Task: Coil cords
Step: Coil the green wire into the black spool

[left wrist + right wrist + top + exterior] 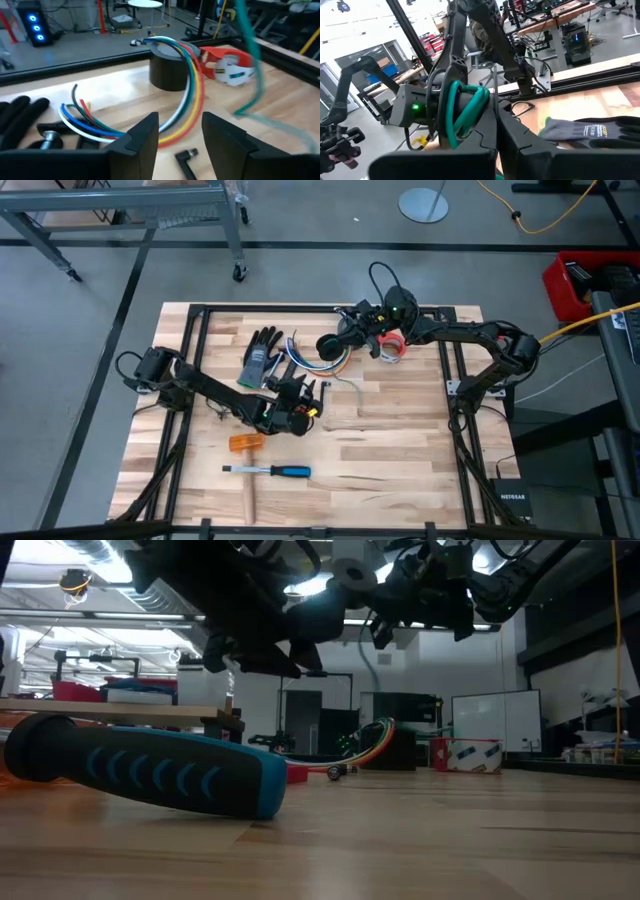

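We see our left gripper [180,137] open just short of the coloured cords [187,95] arcing across the tabletop [280,105] ahead, while our right gripper [495,125] clamps a green cord [462,112] aloft.

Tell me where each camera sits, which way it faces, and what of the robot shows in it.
High: above the table, facing straight down; both arms, left gripper, right gripper.
Low: at table-top height, facing level across; blue-black tool handle close, arms overhead.
Left wrist: past its open fingers at the colored cords and black tape roll.
Right wrist: its shut fingers hold a green cord.
Shared: the glove.
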{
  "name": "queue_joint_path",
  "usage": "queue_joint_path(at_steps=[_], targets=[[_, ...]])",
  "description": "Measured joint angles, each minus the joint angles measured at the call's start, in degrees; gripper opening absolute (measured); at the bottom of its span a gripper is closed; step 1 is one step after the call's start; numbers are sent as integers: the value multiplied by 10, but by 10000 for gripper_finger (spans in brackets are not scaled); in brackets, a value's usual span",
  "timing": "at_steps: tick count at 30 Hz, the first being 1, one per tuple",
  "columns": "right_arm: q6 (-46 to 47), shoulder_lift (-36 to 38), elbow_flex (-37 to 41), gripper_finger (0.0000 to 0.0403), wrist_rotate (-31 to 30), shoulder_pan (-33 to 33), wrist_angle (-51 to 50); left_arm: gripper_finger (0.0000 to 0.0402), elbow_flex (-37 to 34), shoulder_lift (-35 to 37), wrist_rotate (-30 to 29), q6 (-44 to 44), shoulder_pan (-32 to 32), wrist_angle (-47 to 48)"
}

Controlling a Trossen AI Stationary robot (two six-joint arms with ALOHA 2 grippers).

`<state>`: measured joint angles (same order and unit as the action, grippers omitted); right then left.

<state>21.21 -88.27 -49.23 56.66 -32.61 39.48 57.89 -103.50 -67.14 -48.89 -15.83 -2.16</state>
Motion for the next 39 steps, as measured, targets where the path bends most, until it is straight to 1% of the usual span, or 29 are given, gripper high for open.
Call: queue_joint_path(at_steps=[5, 8, 11, 16, 24, 29, 32, 35, 39], targets=[[-11, 0, 0, 1, 2, 21, 21, 138, 0, 0, 3, 18, 17, -4], [-35, 0, 0, 1, 2, 37, 39, 130, 0, 0, 23, 28, 21, -5], [-65, 0, 0, 1, -11, 48, 60, 123, 0, 0, 43, 46, 19, -15], [-82, 0, 0, 1, -43, 58, 88, 114, 0, 0, 45, 104, 14, -49], [-94, 0, 0, 1, -56, 79, 124, 111, 0, 1, 47, 209, 17, -100], [-99, 0, 0, 1, -61, 79, 127, 111, 0, 1, 85, 219, 16, -112], [-118, 0, 0, 1, -61, 77, 126, 111, 0, 1, 114, 211, 12, -112], [-130, 0, 0, 1, -61, 78, 127, 111, 0, 1, 117, 208, 8, -128], [-142, 0, 0, 1, -62, 79, 126, 111, 0, 1, 117, 232, 8, -165]])
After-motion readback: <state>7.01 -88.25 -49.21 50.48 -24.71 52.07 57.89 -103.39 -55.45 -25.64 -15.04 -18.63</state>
